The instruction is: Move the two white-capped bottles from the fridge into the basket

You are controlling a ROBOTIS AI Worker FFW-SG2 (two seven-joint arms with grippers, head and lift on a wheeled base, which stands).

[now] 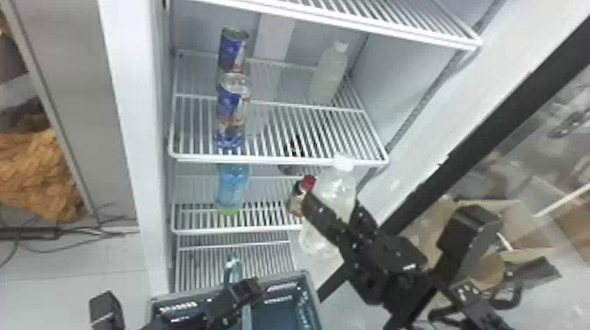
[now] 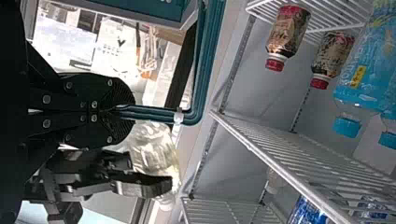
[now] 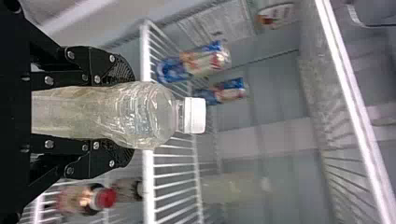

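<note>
The right claw (image 1: 339,216) pinches one white-capped bottle (image 1: 336,193) around its sides, the two flat black fingers pressing on clear, ridged plastic. Its contents are pale and cloudy, its shoulders rounded, its cap (image 3: 194,115) smooth and stubby. The bottle leans a little, cap up, at the front of the fridge, outside the basket.

The left claw (image 1: 246,290) is closed on the slim, teal handle (image 2: 154,113) of the basket (image 1: 308,285), which sits low before the fridge, with a grey rim and dark blue-green walls.

Farther out, the second white-capped bottle (image 1: 325,77) stands on the white wire shelf (image 1: 281,160), toward the back at the right, translucent and pale. On the same shelf, two cylindrical cans in glossy blue, silver and red stand one behind the other at the left. On the wire shelf below are a clear blue bottle (image 1: 232,186) and small, dark-and-tan bottles with red caps. Beyond the fridge, an open cardboard box (image 1: 527,215) lies at the right and fluffy orange fabric (image 1: 39,175) at the left.
</note>
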